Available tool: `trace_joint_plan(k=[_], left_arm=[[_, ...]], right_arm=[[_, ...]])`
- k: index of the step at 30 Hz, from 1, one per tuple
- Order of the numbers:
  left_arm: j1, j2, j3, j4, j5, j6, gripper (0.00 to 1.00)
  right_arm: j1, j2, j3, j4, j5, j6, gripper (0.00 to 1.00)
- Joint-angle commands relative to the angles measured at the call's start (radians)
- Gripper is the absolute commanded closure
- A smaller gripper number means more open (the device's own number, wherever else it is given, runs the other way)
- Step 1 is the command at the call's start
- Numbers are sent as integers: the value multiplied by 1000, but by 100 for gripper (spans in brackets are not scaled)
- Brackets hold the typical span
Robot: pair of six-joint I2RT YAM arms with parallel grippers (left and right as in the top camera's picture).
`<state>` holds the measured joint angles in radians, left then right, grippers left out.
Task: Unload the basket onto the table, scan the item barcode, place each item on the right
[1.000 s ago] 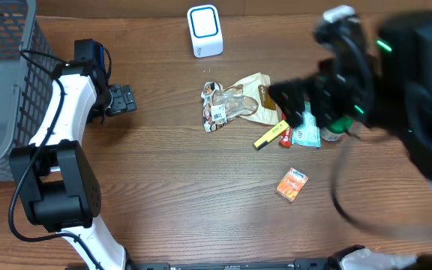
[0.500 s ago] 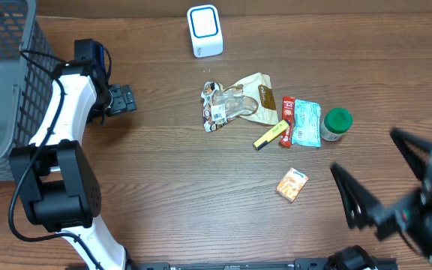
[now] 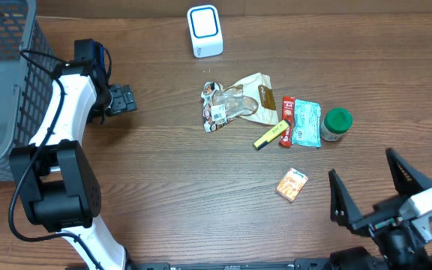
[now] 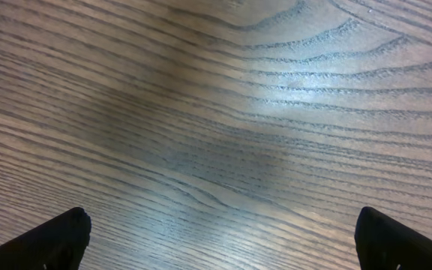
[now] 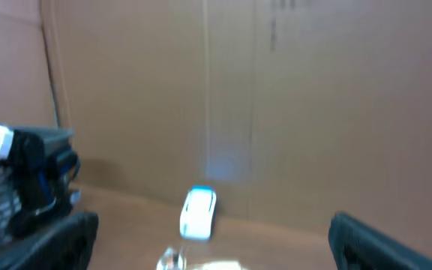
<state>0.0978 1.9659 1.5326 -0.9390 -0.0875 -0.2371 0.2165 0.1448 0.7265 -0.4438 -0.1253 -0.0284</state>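
**Both grippers spread wide and empty, items lying mid-table**

The left gripper (image 3: 123, 99) hangs low over bare wood near the left side of the table (image 3: 163, 195), beside the grey wire basket (image 3: 2, 67). Its fingers are released. The left wrist view shows only wood grain between the two dark fingertips (image 4: 51, 238).

The right gripper (image 3: 361, 163) sits at the near right edge, raised and pointing toward the far side. Its two black fingers are splayed apart with nothing between them. Its wrist view is blurred. It looks across at a cardboard wall, with the white scanner (image 3: 205, 30) small and low in the middle.

The scanner stands at the far edge of the table, well apart from both grippers.

The goods lie in a loose cluster right of centre:
- a crumpled clear-and-brown snack bag (image 3: 235, 103)
- a yellow stick (image 3: 271, 136)
- a red bar (image 3: 287, 120) touching a teal packet (image 3: 306, 124)
- a green-lidded jar (image 3: 337, 124) just beside the packet

A small orange box (image 3: 292, 184) lies alone, nearer the front and near the right gripper. No barcode can be made out for certain
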Motion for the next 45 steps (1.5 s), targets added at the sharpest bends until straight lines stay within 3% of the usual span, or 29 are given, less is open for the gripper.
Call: trace_joint_plan(k=[1, 8, 20, 35, 45], left_arm=[[-8, 2, 13, 2, -9, -10, 0], [-8, 2, 13, 2, -9, -10, 0], [-8, 2, 13, 2, -9, -10, 0], [-7, 2, 13, 2, -9, -10, 0], [-8, 2, 13, 2, -9, -10, 0]], right_arm=[[-5, -56, -132, 141, -1, 3, 0], [-16, -142, -422, 443, -9, 11, 0], [-69, -142, -710, 652, 2, 216, 0], [-67, -142, -719, 377, -10, 212, 0], [-67, -140, -718, 373, -7, 212, 0]])
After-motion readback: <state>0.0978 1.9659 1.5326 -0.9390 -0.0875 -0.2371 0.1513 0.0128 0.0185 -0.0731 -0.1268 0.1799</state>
